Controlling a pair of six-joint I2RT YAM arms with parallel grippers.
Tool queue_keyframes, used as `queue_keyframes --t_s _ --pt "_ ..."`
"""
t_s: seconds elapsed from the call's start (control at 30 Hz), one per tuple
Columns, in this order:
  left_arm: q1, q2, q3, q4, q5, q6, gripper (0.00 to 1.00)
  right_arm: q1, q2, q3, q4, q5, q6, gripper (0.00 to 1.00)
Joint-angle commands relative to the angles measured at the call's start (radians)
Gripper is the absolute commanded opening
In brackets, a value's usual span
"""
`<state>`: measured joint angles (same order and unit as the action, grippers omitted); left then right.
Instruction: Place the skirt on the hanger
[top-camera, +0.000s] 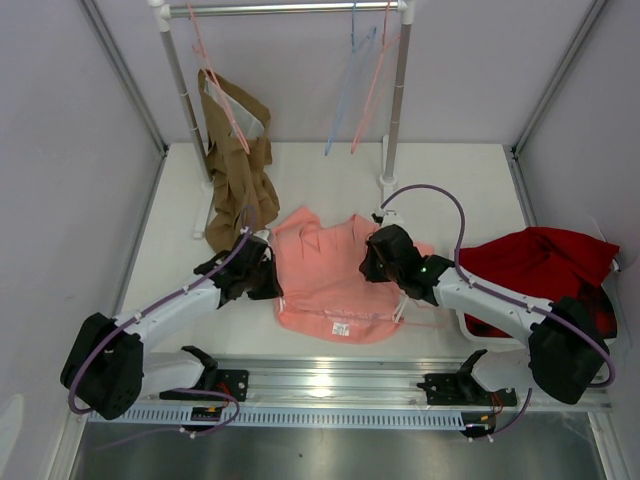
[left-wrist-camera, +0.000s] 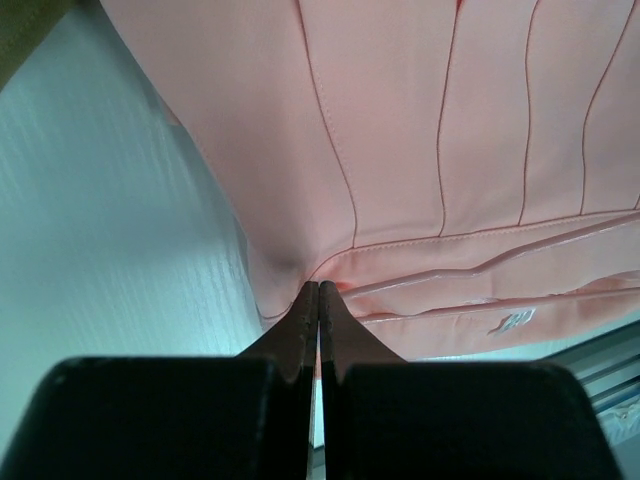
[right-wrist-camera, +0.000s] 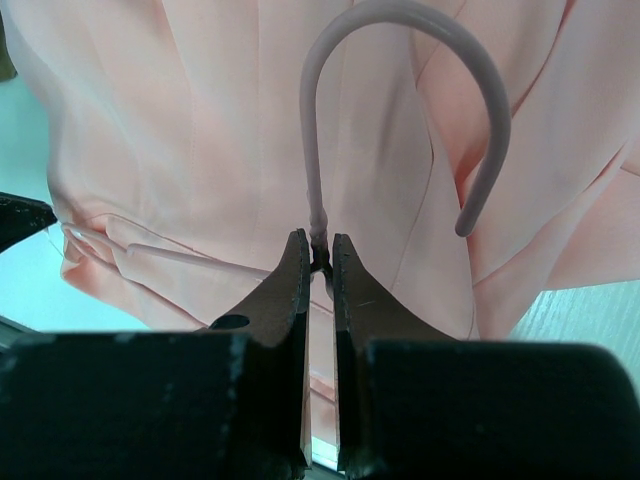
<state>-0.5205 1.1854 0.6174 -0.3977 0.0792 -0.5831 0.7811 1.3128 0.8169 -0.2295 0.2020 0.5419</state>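
Observation:
The salmon-pink skirt (top-camera: 322, 275) lies spread on the white table between my two arms, its small white label (top-camera: 341, 327) near the front hem. My left gripper (top-camera: 272, 285) sits at the skirt's left edge. In the left wrist view its fingertips (left-wrist-camera: 318, 292) are pressed together on the folded edge of the skirt (left-wrist-camera: 420, 150). My right gripper (top-camera: 368, 265) is over the skirt's right part, shut on the neck of the pink wire hanger (right-wrist-camera: 309, 150). The hook curves up over the fabric in the right wrist view. The hanger's triangle is mostly in view on the skirt.
A brown garment (top-camera: 235, 165) hangs on the rack at the back left. A pale blue hanger (top-camera: 345, 90) and another pink one (top-camera: 378, 80) hang from the rail beside the right post (top-camera: 400, 100). A dark red cloth (top-camera: 540, 265) lies at the right.

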Motion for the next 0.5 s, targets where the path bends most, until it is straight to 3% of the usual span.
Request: queue_keyframes --t_s 0.0,0.47 --pt "0.005 -0.023 0.042 0.017 0.031 0.012 0.00 0.012 0.019 0.048 0.042 0.016 -0.005 0.00" --pt "-0.047 -0.003 0.059 0.019 0.039 0.009 0.00 0.020 0.031 0.030 0.163 -0.045 0.095 0.00"
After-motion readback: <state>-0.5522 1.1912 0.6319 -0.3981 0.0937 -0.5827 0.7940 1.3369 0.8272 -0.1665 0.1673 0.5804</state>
